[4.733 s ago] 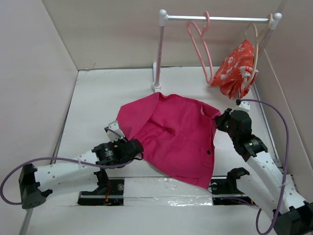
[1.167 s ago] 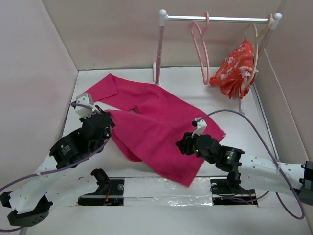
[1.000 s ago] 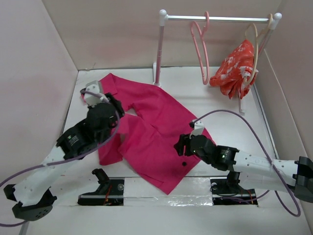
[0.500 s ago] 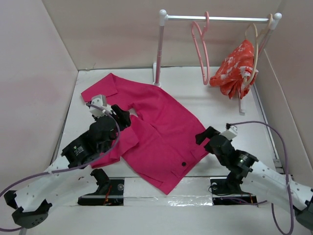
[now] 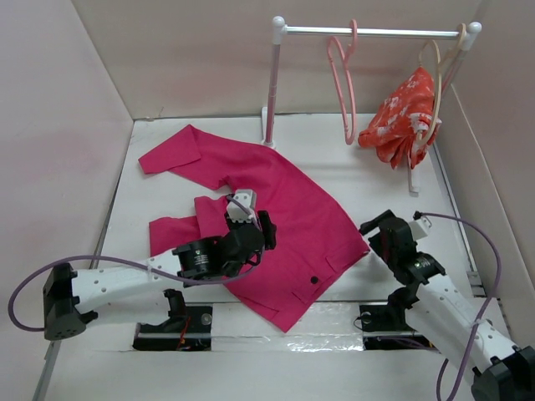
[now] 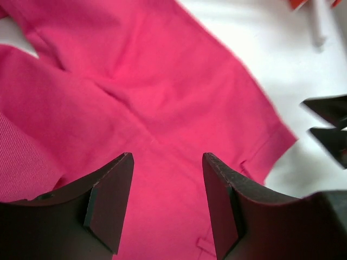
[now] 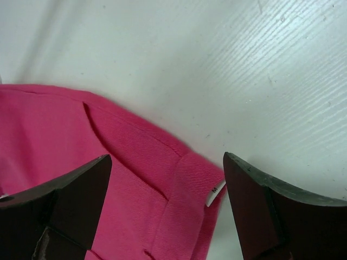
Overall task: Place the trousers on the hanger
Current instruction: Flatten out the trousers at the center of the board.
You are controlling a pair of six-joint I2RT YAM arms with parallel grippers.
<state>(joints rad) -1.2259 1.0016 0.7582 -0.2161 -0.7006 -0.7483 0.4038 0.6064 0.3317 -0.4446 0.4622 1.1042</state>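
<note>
Left arm [image 5: 125, 280] reaching toward centre, jaws parted, right arm [image 5: 443, 292] bent forward, jaws parted wide

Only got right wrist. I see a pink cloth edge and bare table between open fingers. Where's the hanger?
Observer: The hanger hangs on the rail at the far end of the table, with nothing on it. It is just left of a flowered garment.
Operator: Left arm holding anything?
Observer: No. The left gripper is open over the middle of the trousers, nothing in it.
Operator: How do the trousers lie?
Observer: Spread on the table. One leg stretches toward the far left; the other looks folded short, just left of the left gripper.
</note>
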